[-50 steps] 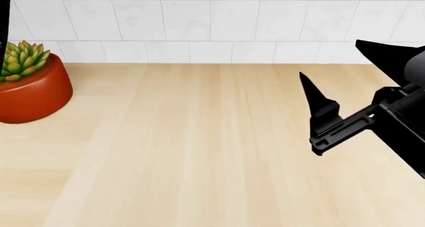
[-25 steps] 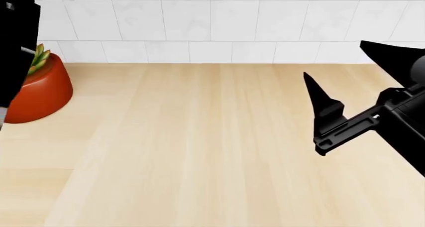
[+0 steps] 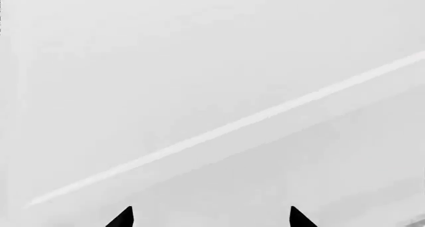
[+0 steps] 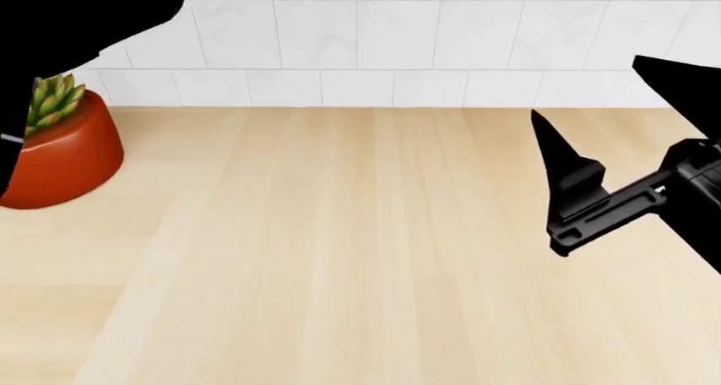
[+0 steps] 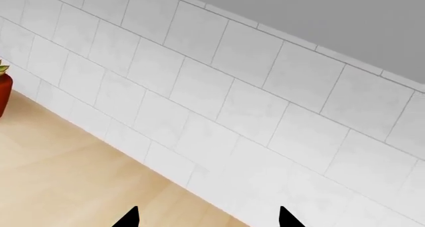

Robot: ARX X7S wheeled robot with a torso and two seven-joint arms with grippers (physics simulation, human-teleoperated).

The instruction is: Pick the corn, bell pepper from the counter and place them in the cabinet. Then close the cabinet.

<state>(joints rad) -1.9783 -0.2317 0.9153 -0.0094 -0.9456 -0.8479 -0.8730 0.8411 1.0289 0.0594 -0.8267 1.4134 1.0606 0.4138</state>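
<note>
You're looking at a bare stretch of the light beige wood-grain table (image 4: pixel 338 250) with a white tiled wall (image 4: pixel 372 47) behind it, and neither the pale-yellow corn cob nor the glossy red bell pepper is showing in any view, so you can't tell from here whether they're already in the cabinet or somewhere off-frame. Your black left gripper (image 3: pixel 211 218) is raised high at the head view's upper left, above a red-orange plant pot (image 4: pixel 62 153) with a green succulent (image 4: pixel 51 98), and its wrist camera is facing a plain pale grey panel (image 3: pixel 212 87) crossed by one lighter line, possibly a cabinet face, though that's a guess; its jaws are spread with nothing between the tips. Your black right gripper (image 4: pixel 626 123) is hanging over the table's right side, jaws wide apart and empty, pointing toward the tiles. Judging by the raised left arm and empty table, you're probably working at the cabinet, either closing it or between picks. Next, you'll need the produce or the cabinet door in view before committing; the door isn't clearly visible now.
</note>
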